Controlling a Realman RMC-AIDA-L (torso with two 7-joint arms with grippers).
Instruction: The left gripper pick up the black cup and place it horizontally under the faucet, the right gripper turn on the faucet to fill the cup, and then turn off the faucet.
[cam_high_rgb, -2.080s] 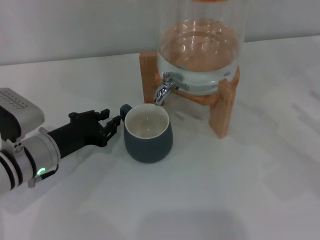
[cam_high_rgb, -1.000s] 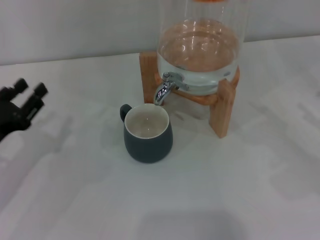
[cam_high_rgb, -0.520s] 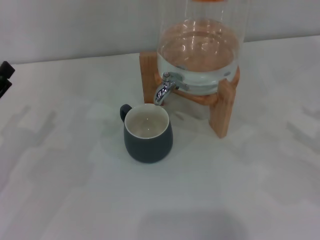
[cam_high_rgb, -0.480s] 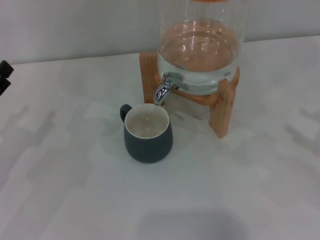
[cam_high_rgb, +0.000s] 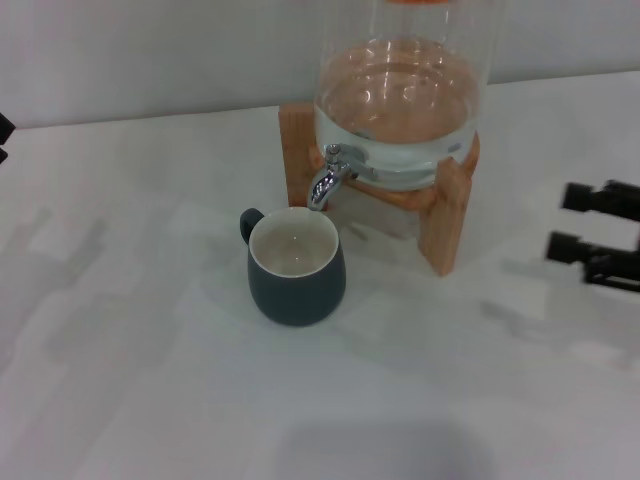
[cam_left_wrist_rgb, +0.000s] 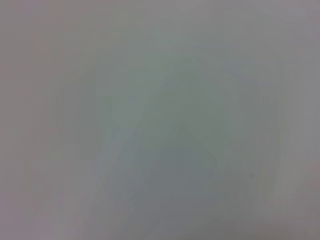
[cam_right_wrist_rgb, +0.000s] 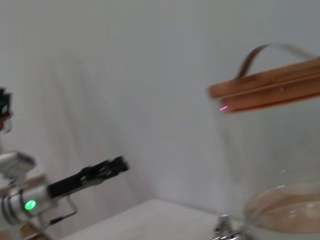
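You see a white worktop (cam_high_rgb: 150, 380) against a pale wall (cam_high_rgb: 150, 50); right gripper (cam_high_rgb: 578, 222) fingers apart at its right edge; left gripper open.

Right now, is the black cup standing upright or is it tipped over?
Upright. In the head view the black cup rests on its base on the white table, its cream inside facing up, beneath the faucet spout.

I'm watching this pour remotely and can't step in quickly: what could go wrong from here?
The right gripper, open, comes in at the table's right side, with the wooden stand between it and the faucet; it could knock the stand or glass jar. The spout sits over the back rim of the black cup, so water might splash outside. The left gripper is off to the left, not steadying the cup.
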